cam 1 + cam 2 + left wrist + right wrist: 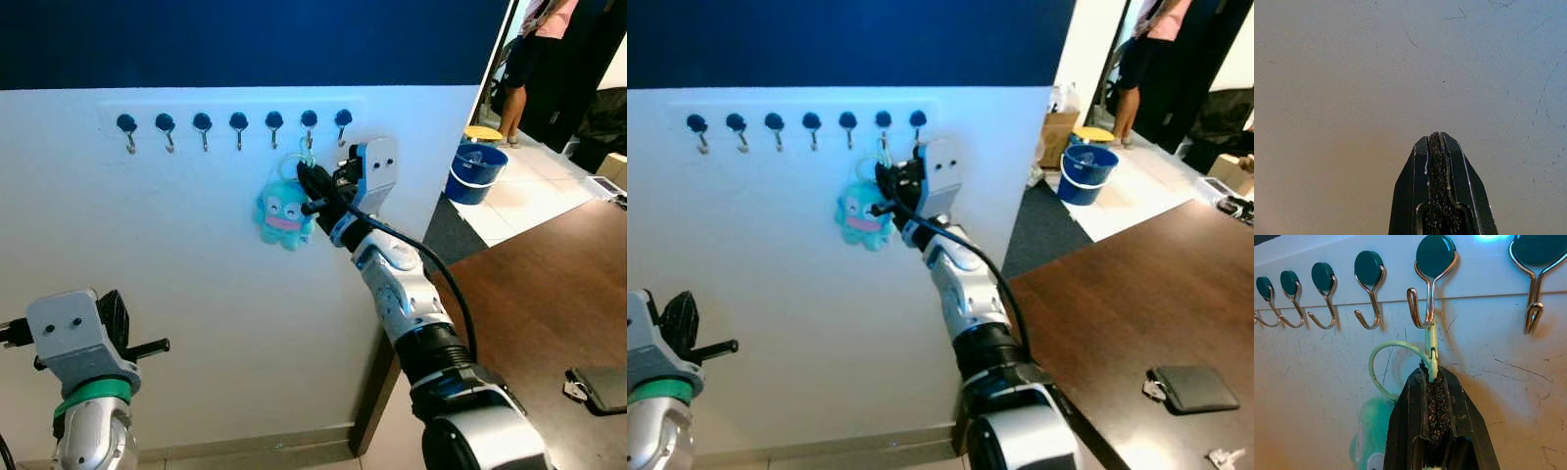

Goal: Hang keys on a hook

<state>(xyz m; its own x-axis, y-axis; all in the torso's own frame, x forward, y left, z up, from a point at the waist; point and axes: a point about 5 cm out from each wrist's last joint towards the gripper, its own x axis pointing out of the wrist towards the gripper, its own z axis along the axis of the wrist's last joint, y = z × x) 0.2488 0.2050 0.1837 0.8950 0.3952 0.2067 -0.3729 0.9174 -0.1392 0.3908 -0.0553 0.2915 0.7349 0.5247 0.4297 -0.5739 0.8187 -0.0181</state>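
Observation:
Several metal hooks with dark blue heads run in a row [238,123] on the white wall. My right gripper [312,186] is shut on a pale green key ring [1386,352], from which a turquoise plush charm [284,215] dangles. The ring's clip reaches up to the lower bend of the second hook from the right [1426,303] and touches it; whether it sits over the hook I cannot tell. My left gripper [1436,139] is shut on nothing, low at the left and pointing at bare wall.
The wall ends at a corner [441,186] just right of the hooks. Beyond it are a blue bucket [477,171] and a standing person [534,49]. A brown table [549,284] at the right carries a black case [602,387].

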